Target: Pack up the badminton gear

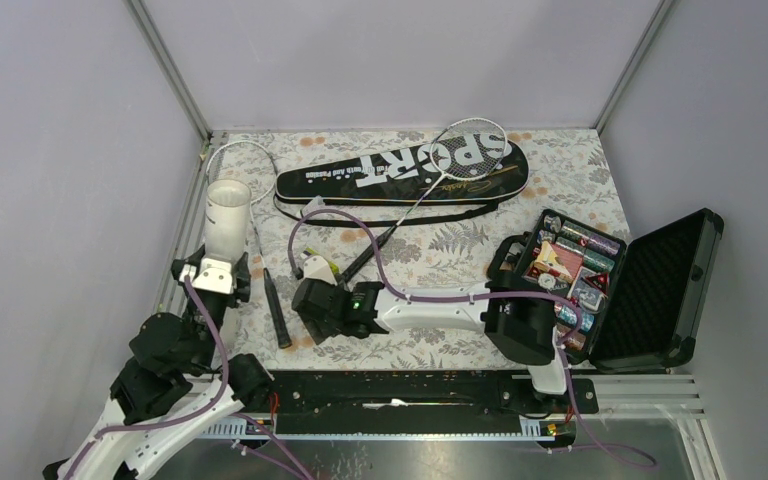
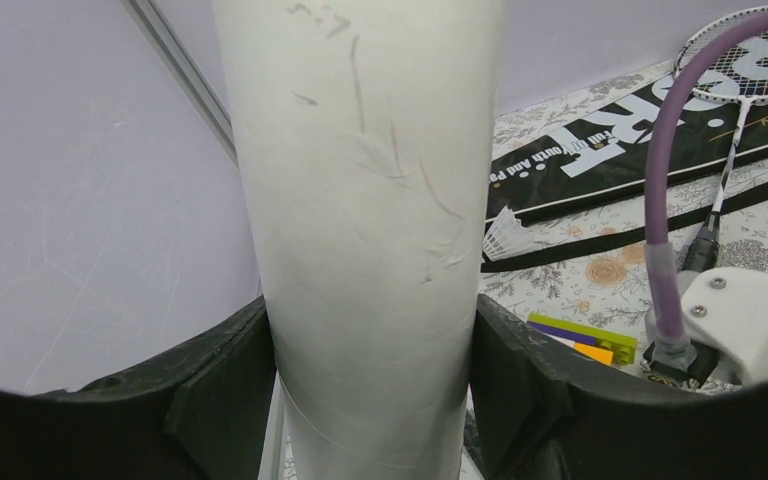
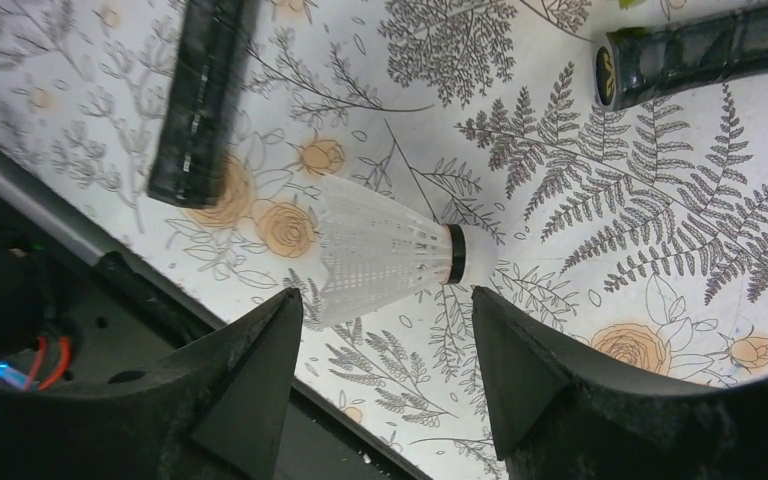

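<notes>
My left gripper is shut on the long white tube and holds it upright at the table's left edge; in the left wrist view the tube fills the gap between both fingers. My right gripper is open, pointing down, just above a white shuttlecock lying on its side on the cloth. Another shuttlecock lies by the bag's strap. The black "SPORT" bag lies at the back with one racket across it. The second racket's handle lies beside my left gripper.
An open black hard case of foil-wrapped items stands at the right. Coloured toy bricks lie near the right wrist. Two black racket handles flank the shuttlecock. The table's front rail is close behind my right gripper.
</notes>
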### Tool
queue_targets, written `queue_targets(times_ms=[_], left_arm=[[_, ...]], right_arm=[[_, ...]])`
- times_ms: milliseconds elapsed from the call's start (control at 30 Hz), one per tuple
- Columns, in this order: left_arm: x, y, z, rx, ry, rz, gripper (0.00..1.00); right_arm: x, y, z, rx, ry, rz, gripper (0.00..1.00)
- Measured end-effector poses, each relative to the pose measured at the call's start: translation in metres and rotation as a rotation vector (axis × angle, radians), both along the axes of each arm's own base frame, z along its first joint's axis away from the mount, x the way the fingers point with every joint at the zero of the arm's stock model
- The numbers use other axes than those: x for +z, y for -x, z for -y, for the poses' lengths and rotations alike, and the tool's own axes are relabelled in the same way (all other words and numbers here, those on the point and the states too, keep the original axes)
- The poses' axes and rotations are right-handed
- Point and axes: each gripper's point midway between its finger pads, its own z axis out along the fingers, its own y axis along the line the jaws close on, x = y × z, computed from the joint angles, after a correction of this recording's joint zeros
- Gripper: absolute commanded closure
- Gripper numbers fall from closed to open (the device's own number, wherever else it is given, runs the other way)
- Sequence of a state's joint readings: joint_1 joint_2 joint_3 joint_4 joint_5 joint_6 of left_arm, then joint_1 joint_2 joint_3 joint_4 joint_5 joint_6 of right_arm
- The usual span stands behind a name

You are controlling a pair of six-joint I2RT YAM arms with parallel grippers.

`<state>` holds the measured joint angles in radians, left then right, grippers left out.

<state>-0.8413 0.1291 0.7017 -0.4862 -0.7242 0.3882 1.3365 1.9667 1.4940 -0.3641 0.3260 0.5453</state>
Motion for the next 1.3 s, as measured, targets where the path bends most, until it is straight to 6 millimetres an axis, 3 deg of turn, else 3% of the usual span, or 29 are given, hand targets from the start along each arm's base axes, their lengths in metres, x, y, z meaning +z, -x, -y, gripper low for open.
queue_targets(times_ms=[233, 500, 667, 800, 967, 1133, 1300], left_arm=[[-0.005, 0.005, -0.006, 0.006, 0.011, -0.013, 0.72], [0.003, 0.009, -0.010, 0.002, 0.033, -0.007, 0.72], [0.003, 0.008, -0.005, -0.017, 0.028, -0.011, 0.72], [0.002, 0.006, 0.001, -0.032, 0.024, -0.020, 0.72], [-0.002, 0.002, 0.011, -0.059, 0.036, -0.017, 0.72], [-0.022, -0.003, 0.023, -0.088, 0.018, -0.052, 0.71], [-0.024, -0.002, 0.036, -0.158, 0.012, -0.058, 0.71]], right_arm=[[-0.020, -0.003, -0.003, 0.011, 0.057, 0.009, 0.32], [-0.023, -0.018, 0.006, -0.018, 0.104, 0.085, 0.49], [-0.025, -0.023, 0.024, -0.041, 0.135, 0.126, 0.79], [-0.014, -0.030, 0.033, -0.064, 0.144, 0.176, 1.00], [0.001, -0.036, 0.047, -0.099, 0.122, 0.228, 1.00], [0.010, -0.036, 0.073, -0.115, 0.115, 0.265, 1.00], [0.040, -0.040, 0.092, -0.140, 0.030, 0.287, 1.00]])
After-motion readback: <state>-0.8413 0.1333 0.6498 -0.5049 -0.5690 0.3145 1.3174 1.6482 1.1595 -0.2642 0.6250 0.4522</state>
